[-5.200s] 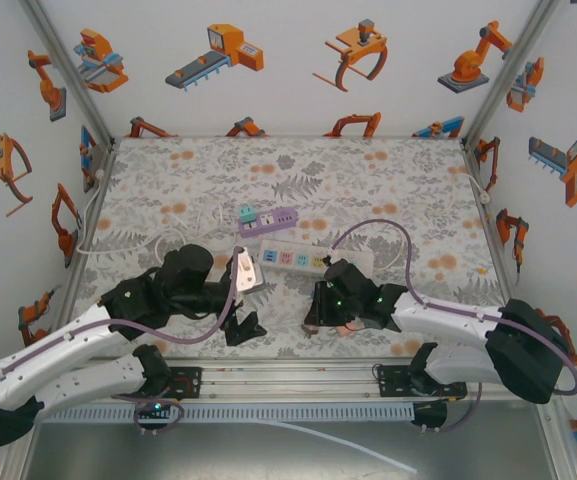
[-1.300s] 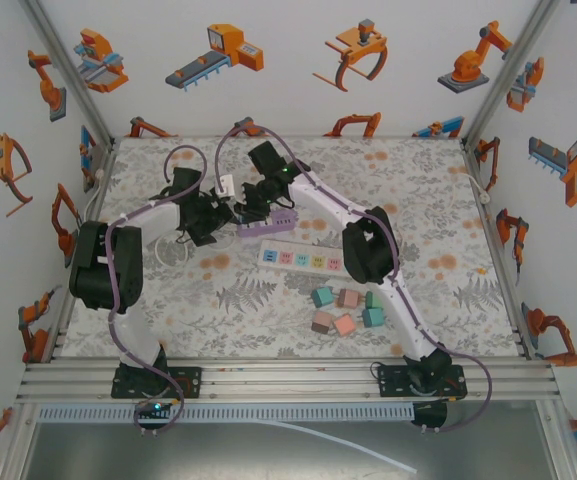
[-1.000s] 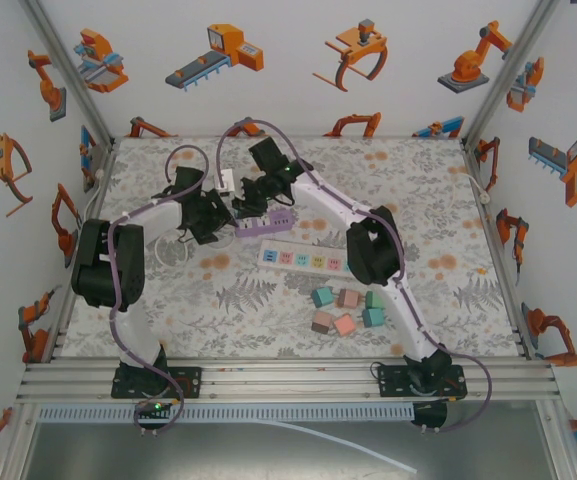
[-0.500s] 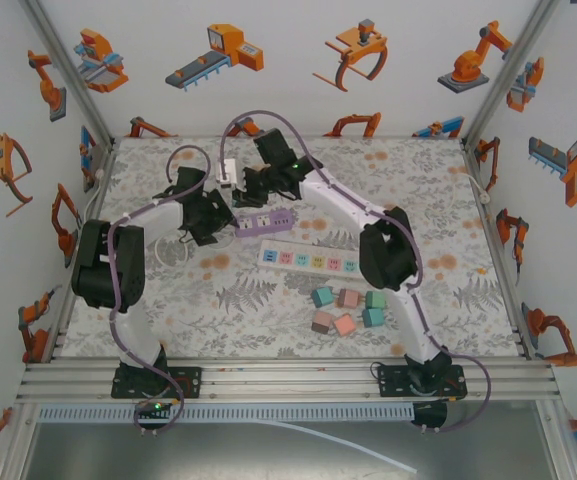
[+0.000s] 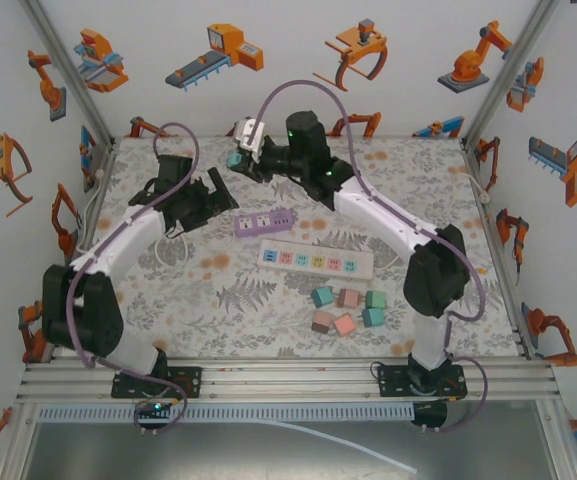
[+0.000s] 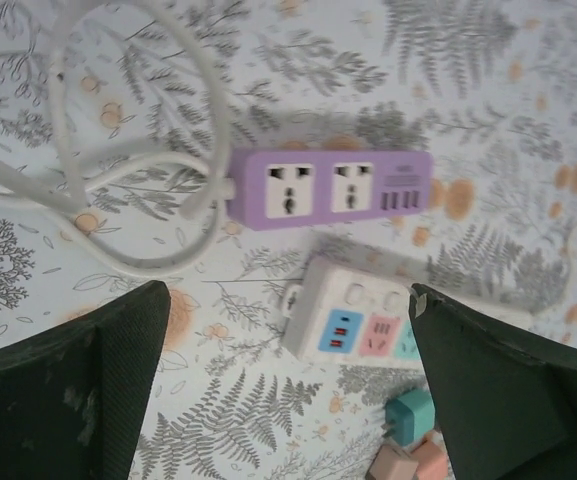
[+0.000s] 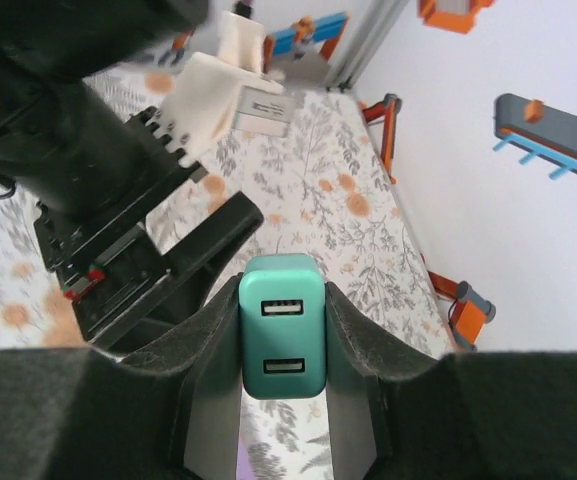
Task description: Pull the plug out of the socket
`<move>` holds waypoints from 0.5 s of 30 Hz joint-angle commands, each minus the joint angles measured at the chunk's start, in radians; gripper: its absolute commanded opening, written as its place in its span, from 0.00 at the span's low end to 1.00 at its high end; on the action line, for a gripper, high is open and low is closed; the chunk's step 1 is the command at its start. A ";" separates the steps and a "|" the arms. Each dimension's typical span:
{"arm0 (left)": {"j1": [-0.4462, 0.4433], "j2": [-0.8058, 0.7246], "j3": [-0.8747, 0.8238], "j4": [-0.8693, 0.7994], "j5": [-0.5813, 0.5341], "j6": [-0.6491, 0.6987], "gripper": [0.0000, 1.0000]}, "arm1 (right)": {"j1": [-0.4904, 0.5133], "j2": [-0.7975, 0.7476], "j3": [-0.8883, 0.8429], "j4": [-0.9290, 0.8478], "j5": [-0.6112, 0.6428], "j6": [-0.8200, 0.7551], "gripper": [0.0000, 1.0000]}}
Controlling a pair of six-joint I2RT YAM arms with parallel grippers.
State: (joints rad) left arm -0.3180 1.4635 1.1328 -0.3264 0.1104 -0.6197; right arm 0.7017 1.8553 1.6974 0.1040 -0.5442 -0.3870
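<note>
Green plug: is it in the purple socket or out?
Out. The right gripper holds the green plug up in the air, and both outlets of the purple socket strip are bare.

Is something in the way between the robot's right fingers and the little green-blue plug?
Nothing is. The right gripper already squeezes the small teal plastic plug between its fingers, one touching each side. The purple power strip has both sockets bare.
</note>
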 commanded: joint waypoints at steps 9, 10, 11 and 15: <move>-0.031 -0.538 -0.195 -0.020 0.196 0.244 0.97 | 0.001 -0.460 -0.532 0.403 0.329 0.653 0.11; -0.034 -0.589 -0.206 -0.037 0.219 0.277 0.97 | 0.002 -0.513 -0.594 0.398 0.348 0.697 0.11; -0.037 -0.640 -0.216 -0.056 0.243 0.311 0.97 | 0.002 -0.561 -0.656 0.402 0.358 0.735 0.12; -0.047 -0.811 -0.258 -0.100 0.399 0.405 0.97 | 0.004 -0.715 -0.894 0.440 0.350 0.854 0.12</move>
State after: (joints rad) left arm -0.3553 0.7383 0.9058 -0.3740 0.3477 -0.3447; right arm 0.7017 1.2129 0.9123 0.4728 -0.2287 0.3012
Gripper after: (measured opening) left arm 0.973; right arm 0.332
